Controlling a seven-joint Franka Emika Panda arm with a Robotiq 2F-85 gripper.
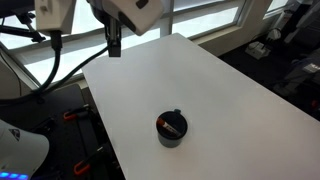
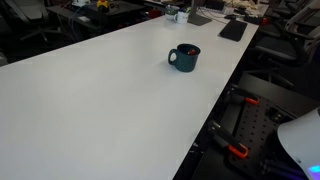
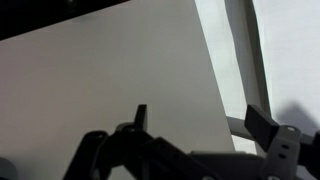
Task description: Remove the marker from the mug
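Arm: The arm (image 1: 128, 12) comes in at the top of an exterior view, high above the far edge of the desk (image 1: 230, 90).
Gripper: The gripper (image 1: 115, 44) hangs down from the arm and points at the desk's upper left corner. It is up in the air and touches nothing.
Gripper fingers: In the wrist view the gripper (image 3: 200, 120) is at the bottom of the frame. Its two dark fingers (image 3: 141, 115) stand wide apart, and there is nothing between them, only bare desk.
Mug: The dark mug (image 1: 172, 130) stands upright on the desk in the lower middle of the frame, well apart from the gripper. In an exterior view the mug (image 2: 184, 59) sits near the desk's right edge, in the upper middle.
Marker: The marker (image 1: 173, 124) lies inside the mug, and its red-orange part shows at the top.
Around: Thick black cables (image 1: 50, 60) hang at the left. Orange clamps (image 2: 238, 152) sit below the desk edge. A flat black thing (image 2: 232, 30) lies at the far end of the desk.
In the way: Only plain white desk lies between the gripper and the mug.
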